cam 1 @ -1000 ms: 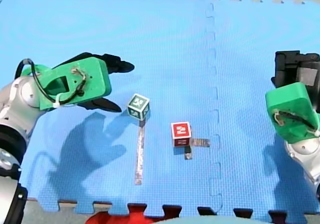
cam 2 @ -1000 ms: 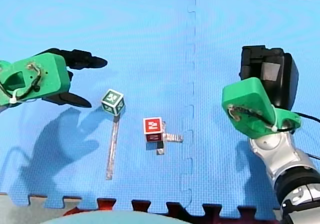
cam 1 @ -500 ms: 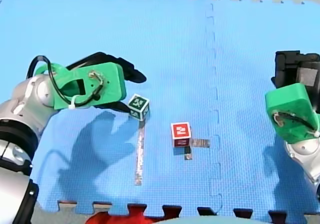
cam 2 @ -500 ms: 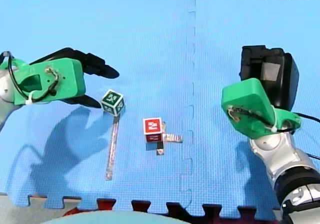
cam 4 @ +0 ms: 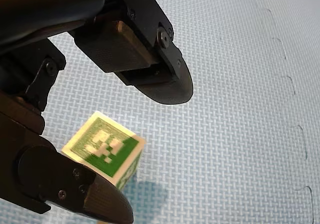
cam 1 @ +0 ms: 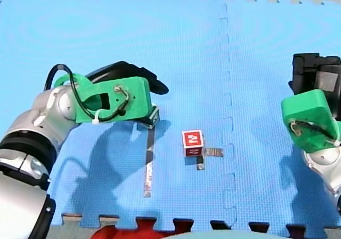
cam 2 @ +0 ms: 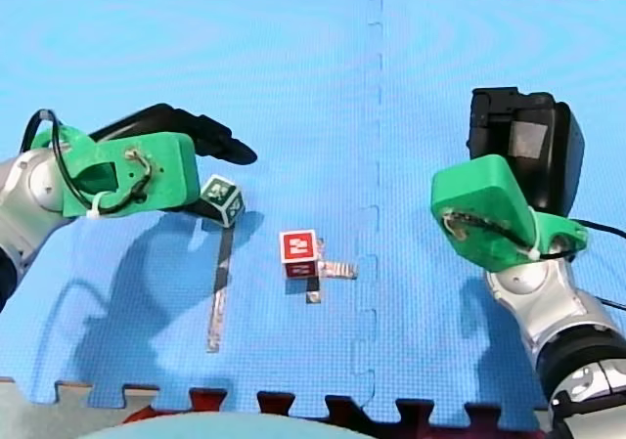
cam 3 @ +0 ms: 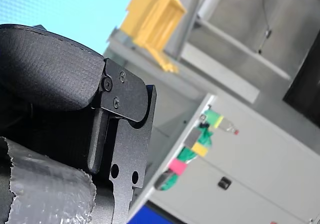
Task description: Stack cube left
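Green cube (cam 2: 223, 200) sits on the blue mat (cam 1: 176, 47), left of centre toward the near edge, apart from the red cube (cam 1: 192, 141). Looks light, rigid and smooth-faced, so pinch two opposite side faces. Left hand (cam 1: 130, 76) hovers over it, not closed, fingers (cam 4: 150, 74) either side of the cube, probably not touching. Right hand (cam 2: 514, 136) at the mat's right edge
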Controlling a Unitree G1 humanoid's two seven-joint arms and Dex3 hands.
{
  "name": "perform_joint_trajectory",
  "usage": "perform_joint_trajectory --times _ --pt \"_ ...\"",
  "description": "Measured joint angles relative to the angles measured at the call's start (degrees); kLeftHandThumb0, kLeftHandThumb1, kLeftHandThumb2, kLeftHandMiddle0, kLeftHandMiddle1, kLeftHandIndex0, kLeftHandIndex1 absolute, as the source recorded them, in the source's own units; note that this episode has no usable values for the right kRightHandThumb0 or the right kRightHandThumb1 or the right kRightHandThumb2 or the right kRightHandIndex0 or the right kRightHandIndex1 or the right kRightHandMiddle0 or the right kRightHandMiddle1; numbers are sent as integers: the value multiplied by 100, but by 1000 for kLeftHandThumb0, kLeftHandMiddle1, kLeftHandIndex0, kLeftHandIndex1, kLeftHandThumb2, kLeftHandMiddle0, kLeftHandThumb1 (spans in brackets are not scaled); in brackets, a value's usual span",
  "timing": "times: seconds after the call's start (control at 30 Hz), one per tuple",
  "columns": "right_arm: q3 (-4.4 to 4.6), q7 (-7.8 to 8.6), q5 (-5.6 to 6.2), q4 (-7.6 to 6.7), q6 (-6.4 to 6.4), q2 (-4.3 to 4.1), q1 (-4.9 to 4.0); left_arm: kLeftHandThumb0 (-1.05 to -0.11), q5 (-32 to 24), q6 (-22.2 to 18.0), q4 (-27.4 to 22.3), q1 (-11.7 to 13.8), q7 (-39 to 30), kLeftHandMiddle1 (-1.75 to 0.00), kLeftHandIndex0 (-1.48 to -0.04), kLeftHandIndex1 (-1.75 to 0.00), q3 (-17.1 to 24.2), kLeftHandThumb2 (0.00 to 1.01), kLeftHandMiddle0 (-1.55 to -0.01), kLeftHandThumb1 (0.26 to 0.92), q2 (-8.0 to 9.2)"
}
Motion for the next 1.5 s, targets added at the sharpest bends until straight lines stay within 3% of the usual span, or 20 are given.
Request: perform_joint_trajectory --times 0.3,0.97,1.23,1.5 --pt "18 -63 -15 -28 -12 -7 1 -398 79 61 2 -28 -89 -1746 -494 0 -77 2 -836 699 54" --pt "13 -64 -12 -51 -96 -38 13 -364 178 344 63 -90 34 -1746 -407 0 -126 2 -781 706 128" --pt "13 -70 -14 -83 -103 -46 23 -371 162 362 78 -87 36 -1746 -582 -56 -96 2 -769 711 131" --pt "22 -99 -30 -141 -114 -59 48 -400 123 339 112 -66 41 -1746 -660 -41 -59 2 -810 715 130"
